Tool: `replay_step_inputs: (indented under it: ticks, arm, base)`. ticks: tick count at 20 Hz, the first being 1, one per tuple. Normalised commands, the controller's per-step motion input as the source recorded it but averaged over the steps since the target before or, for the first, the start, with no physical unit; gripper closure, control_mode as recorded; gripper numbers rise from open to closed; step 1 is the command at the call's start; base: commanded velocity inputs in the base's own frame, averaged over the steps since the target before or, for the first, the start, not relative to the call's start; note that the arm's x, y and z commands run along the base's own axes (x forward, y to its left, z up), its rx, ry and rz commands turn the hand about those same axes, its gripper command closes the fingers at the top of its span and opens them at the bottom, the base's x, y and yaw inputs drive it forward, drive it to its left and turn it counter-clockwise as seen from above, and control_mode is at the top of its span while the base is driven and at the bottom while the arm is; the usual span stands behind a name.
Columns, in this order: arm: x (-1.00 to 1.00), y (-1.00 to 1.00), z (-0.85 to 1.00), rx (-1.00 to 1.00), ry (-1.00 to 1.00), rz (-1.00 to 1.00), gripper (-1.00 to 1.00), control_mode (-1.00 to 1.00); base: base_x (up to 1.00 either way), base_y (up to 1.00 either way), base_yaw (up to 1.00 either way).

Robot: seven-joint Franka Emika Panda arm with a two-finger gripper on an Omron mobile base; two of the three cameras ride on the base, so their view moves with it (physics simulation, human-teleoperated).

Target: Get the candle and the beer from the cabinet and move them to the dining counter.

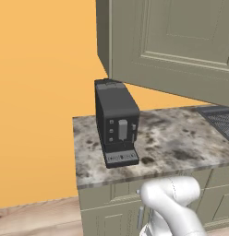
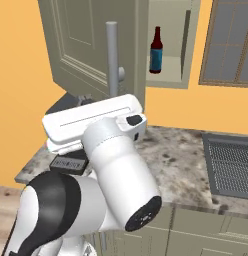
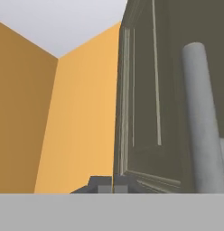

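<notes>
The beer (image 2: 155,50) is seen upright on the shelf of the open cabinet (image 2: 168,75), well apart from the gripper (image 3: 113,184), whose fingertips are pressed together on nothing beside the door's edge, near the bar handle (image 3: 202,122). The swung-out door could be knocked by the arm during the reach. No writing can be read on the bottle's label.

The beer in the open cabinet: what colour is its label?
Blue, below a red cap, on the beer; best seen in the right base view.
</notes>
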Motion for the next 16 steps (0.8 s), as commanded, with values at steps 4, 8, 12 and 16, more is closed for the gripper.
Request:
replay_step_inputs:
  ticks: [4, 8, 12, 16]
  arm:
    - [-0.25, 0.42, 0.00, 0.00, 0.00, 0.01, 1.00, -1.00]
    - [-0.11, 0.19, 0.00, 0.00, 0.00, 0.00, 1.00, -1.00]
    - [-0.09, -0.15, 0.00, 0.00, 0.00, 0.06, -1.00, -1.00]
    - [-0.08, -0.78, 0.00, 0.01, 0.00, 0.20, -1.00, -1.00]
  base:
    - [0.00, 0.00, 0.00]
    - [0.00, 0.00, 0.00]
    - [0.00, 0.00, 0.00]
    - [0.00, 0.00, 0.00]
